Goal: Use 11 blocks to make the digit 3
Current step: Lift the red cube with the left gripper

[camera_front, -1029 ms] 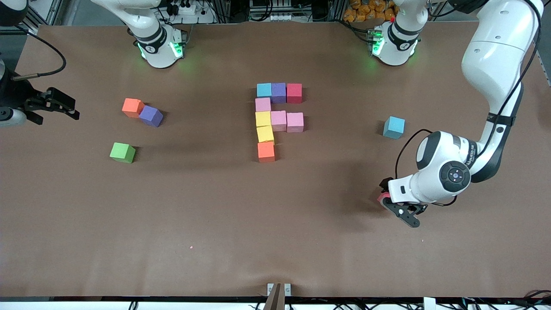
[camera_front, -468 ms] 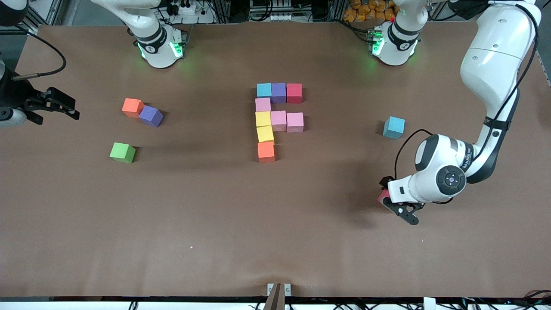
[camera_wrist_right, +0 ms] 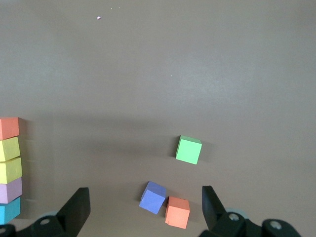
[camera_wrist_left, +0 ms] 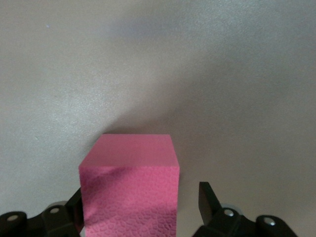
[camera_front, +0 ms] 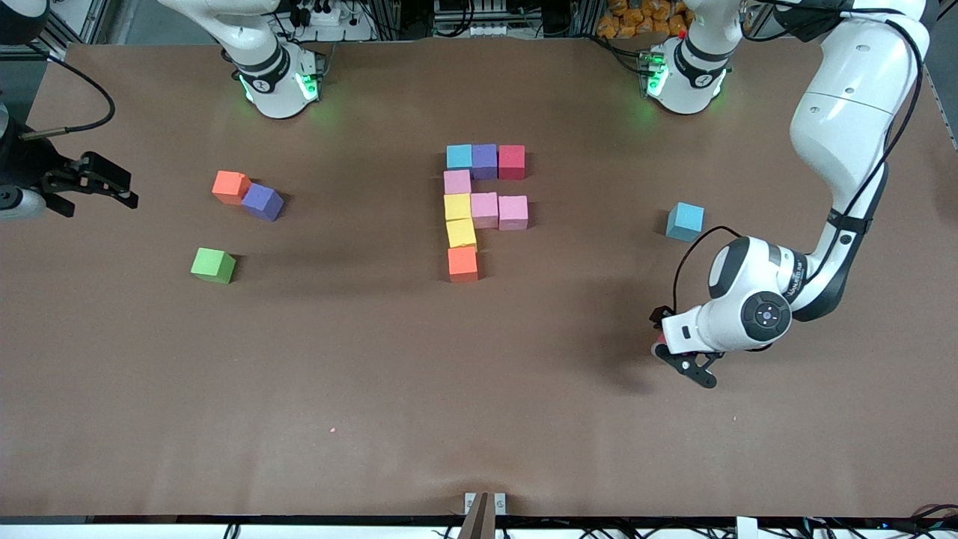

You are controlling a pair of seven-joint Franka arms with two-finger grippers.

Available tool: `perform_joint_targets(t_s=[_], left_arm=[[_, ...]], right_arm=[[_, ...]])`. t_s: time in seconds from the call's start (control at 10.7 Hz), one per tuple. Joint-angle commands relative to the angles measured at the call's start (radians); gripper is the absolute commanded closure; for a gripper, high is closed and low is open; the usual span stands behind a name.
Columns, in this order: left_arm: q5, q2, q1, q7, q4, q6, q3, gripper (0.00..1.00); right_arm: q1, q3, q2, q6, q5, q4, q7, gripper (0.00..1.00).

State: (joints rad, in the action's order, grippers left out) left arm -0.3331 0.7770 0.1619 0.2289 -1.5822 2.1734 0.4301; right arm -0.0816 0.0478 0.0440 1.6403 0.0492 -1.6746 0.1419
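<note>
A partial figure of touching cubes sits mid-table: light blue (camera_front: pixel 459 156), purple (camera_front: pixel 484 161) and red (camera_front: pixel 511 162) in a bar, a pink cube (camera_front: pixel 456 181), a yellow cube (camera_front: pixel 457 206) with two pink cubes (camera_front: pixel 498 211) beside it, then yellow (camera_front: pixel 461 233) and orange (camera_front: pixel 462 263). My left gripper (camera_front: pixel 677 346) is open and straddles a loose red cube (camera_front: pixel 659 349), which fills the left wrist view (camera_wrist_left: pixel 129 187) between the fingers (camera_wrist_left: pixel 140 195). One finger touches it and a gap shows at the other. My right gripper (camera_front: pixel 90 183) waits open at the right arm's end of the table.
A loose light blue cube (camera_front: pixel 685 221) lies farther from the front camera than the left gripper. An orange cube (camera_front: pixel 230 187), a purple cube (camera_front: pixel 262 201) and a green cube (camera_front: pixel 212 265) lie toward the right arm's end. They also show in the right wrist view (camera_wrist_right: pixel 177 212), past the open gripper (camera_wrist_right: pixel 144 193).
My left gripper has shifted slightly toward the figure and sunk lower around the red cube. The right arm and the other cubes have not moved.
</note>
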Motion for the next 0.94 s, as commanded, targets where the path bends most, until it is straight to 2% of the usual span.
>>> perform_joint_targets(t_s=[0.0,0.09,0.28,0.84], left_arm=[[-0.059,-0.007,-0.016,-0.022,0.001,0.003,0.004,0.67],[-0.076,-0.015,-0.051,-0.02,0.008,0.003,0.004,0.72],[-0.076,-0.028,-0.123,-0.019,0.03,0.002,0.009,0.75],[-0.095,-0.027,-0.369,0.012,0.07,0.003,0.015,0.73]], right_arm=[[-0.004,0.001,-0.012,-0.004,0.003,0.012,-0.016,0.0],[-0.006,0.0,-0.013,-0.002,0.003,0.012,-0.016,0.0],[-0.004,0.0,-0.016,-0.002,0.003,0.012,-0.018,0.0],[-0.009,0.0,-0.016,0.0,0.001,0.012,-0.016,0.0]])
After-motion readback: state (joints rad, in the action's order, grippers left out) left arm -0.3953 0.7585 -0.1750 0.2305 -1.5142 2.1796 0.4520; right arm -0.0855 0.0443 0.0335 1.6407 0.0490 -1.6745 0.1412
